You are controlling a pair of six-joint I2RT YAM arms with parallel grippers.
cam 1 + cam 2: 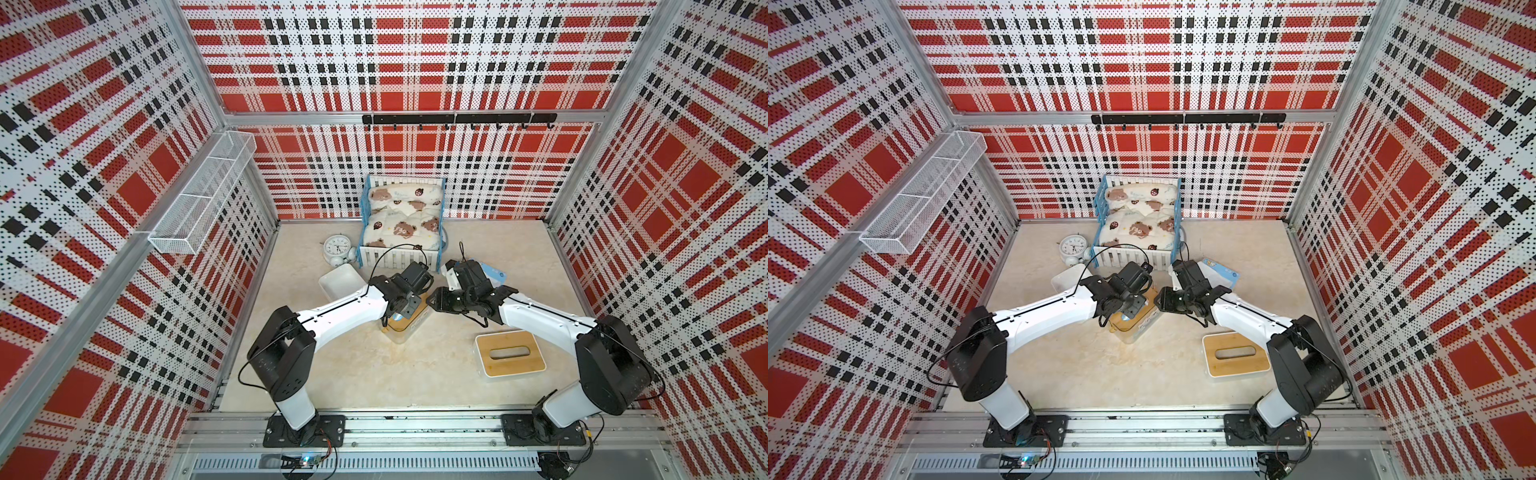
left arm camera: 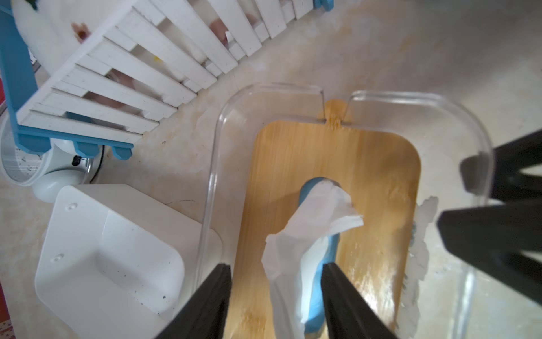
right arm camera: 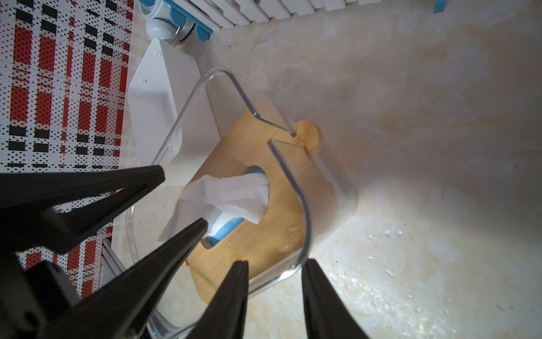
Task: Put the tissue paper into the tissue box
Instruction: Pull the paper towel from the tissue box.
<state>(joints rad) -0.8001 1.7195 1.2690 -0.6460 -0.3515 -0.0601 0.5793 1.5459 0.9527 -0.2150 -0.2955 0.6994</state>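
One sheet of tissue paper pokes through the bamboo lid of the clear tissue box, dead between the spread left jaws; right jaws straddle the rim, grip unclear

On the table, the crib stands at the back against the rear wall, the clock just beside its front left corner. A tray lies in front of the clock. Just right of it, near the table's middle, sits a tissue box with a sheet of tissue paper sticking up through its lid. The left gripper hangs over the lid, fingers either side of the sheet, and the right gripper straddles the box's right wall. A pack of tissue paper lies behind the right gripper, right of the crib. A second tissue box sits front right. A wire basket hangs on the left wall.
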